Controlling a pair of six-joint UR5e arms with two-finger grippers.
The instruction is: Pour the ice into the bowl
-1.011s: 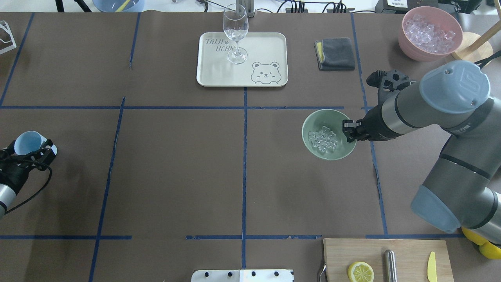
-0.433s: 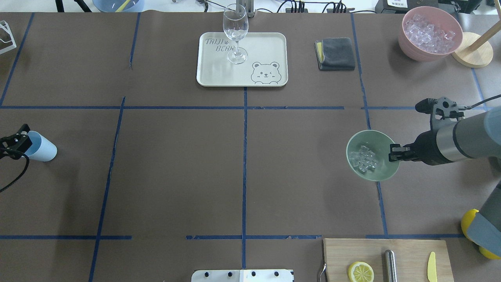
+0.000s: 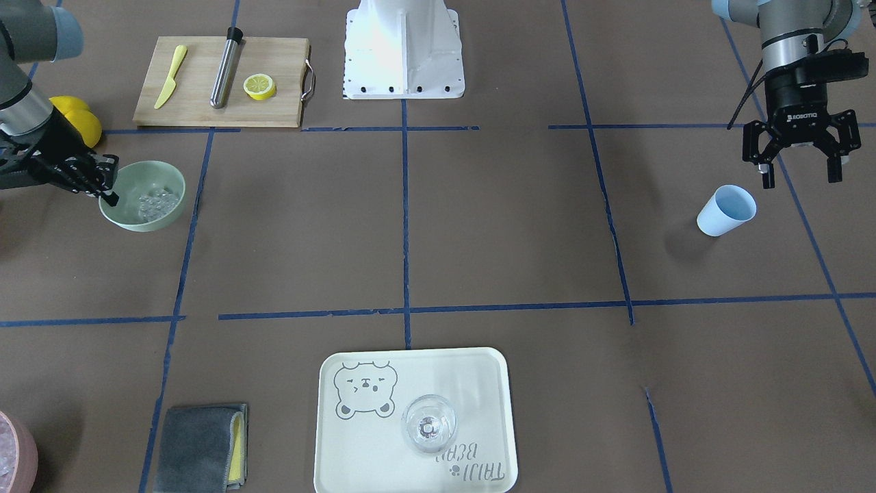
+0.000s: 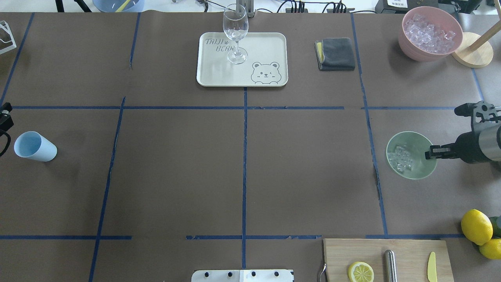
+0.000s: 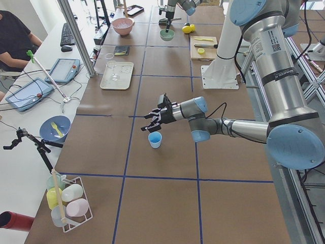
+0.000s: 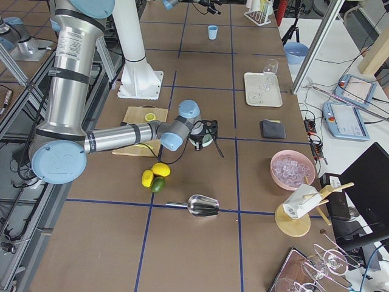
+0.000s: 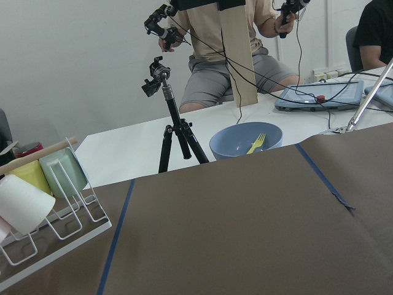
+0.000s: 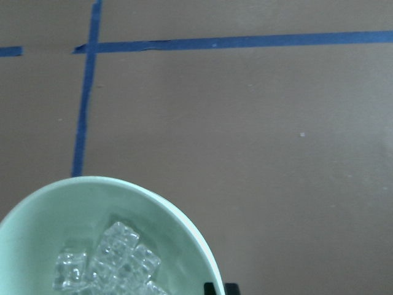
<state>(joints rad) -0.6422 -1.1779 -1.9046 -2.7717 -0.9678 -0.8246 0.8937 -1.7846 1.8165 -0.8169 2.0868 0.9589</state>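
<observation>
The pale mint-green bowl (image 4: 420,167) sits at the table's right side with the ice (image 4: 400,159), a small heap of clear cubes, inside. My right gripper (image 4: 430,152) is shut on the bowl's rim nearest my arm. I cannot tell whether the bowl rests on the table or hangs just above it. The front-facing view shows the bowl (image 3: 164,174), the ice (image 3: 156,200) and the right gripper (image 3: 106,190). The right wrist view shows the bowl (image 8: 73,209) and the ice (image 8: 110,264). My left gripper (image 3: 801,170) is open and empty, above and beside the upright light blue cup (image 3: 725,211).
A pink container (image 4: 411,53) of ice stands back right. A tray (image 4: 266,47) holds a wine glass (image 4: 235,35), with a grey cloth (image 4: 336,53) beside it. A cutting board (image 4: 407,250), lemons (image 4: 475,226) and a metal scoop (image 6: 203,205) lie near my right arm.
My right gripper has carried the bowl with the ice to the right and a little nearer my base. My left gripper has let go of the light blue cup and drawn back off it.
</observation>
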